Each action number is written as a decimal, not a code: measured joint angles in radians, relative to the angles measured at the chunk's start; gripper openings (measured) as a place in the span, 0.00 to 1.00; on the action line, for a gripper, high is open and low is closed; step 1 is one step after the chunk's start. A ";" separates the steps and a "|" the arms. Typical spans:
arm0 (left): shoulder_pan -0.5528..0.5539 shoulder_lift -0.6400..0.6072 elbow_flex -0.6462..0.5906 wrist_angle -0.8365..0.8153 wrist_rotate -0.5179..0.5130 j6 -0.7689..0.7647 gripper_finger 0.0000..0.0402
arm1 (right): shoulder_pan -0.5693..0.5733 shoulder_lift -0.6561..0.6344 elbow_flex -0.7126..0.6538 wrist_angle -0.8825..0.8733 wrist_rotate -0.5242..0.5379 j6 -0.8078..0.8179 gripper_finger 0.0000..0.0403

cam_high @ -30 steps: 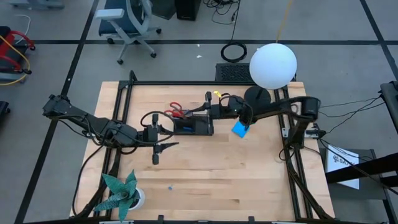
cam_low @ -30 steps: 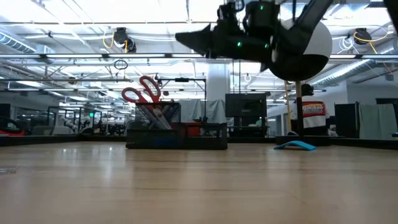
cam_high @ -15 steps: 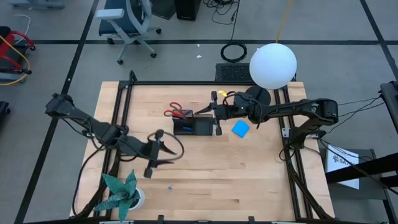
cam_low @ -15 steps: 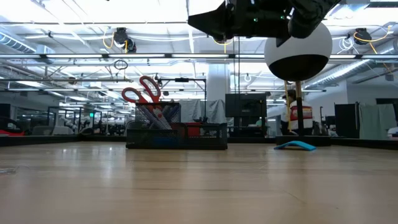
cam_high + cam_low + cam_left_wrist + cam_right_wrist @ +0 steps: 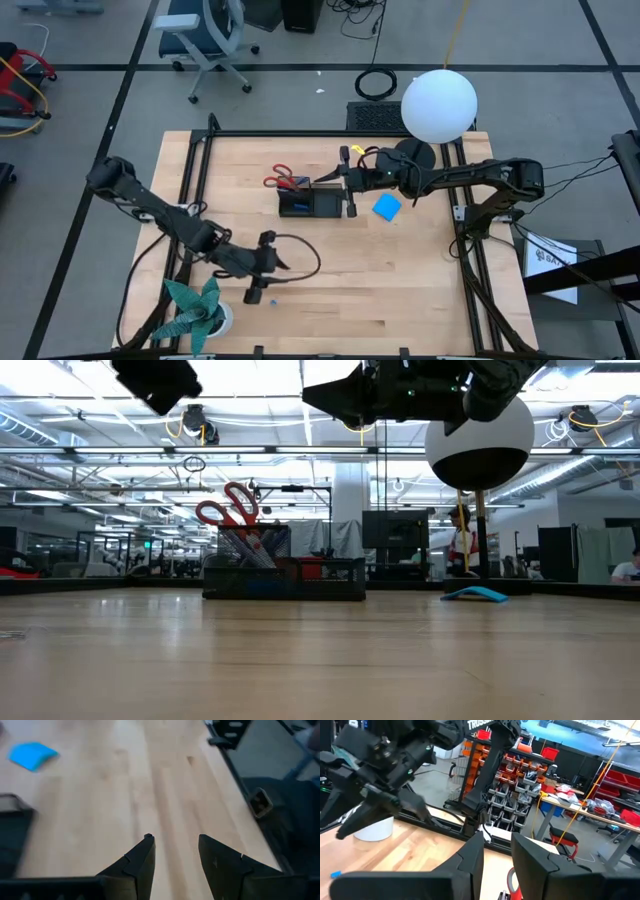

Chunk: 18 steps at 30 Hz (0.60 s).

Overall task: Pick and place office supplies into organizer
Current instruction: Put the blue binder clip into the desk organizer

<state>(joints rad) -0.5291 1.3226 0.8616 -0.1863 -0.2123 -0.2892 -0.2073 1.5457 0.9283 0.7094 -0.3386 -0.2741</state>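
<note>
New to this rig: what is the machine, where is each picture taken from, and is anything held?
Two dark robot arms work at a wooden table. One picture looks straight down, one level across the table, two from the wrists. The left hand hangs open near a tiny blue piece. The right hand, open, is above the black organizer, where red scissors stand. A blue notepad, paper plant and lamp sit nearby. Nothing is held.
</note>
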 joint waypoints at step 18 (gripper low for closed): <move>-0.104 0.143 0.000 0.088 0.164 -0.333 0.40 | 0.000 0.000 0.000 0.004 0.000 0.000 0.22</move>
<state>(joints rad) -0.6333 1.4661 0.8619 -0.0979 -0.0480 -0.6224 -0.2073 1.5456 0.9283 0.7133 -0.3387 -0.2741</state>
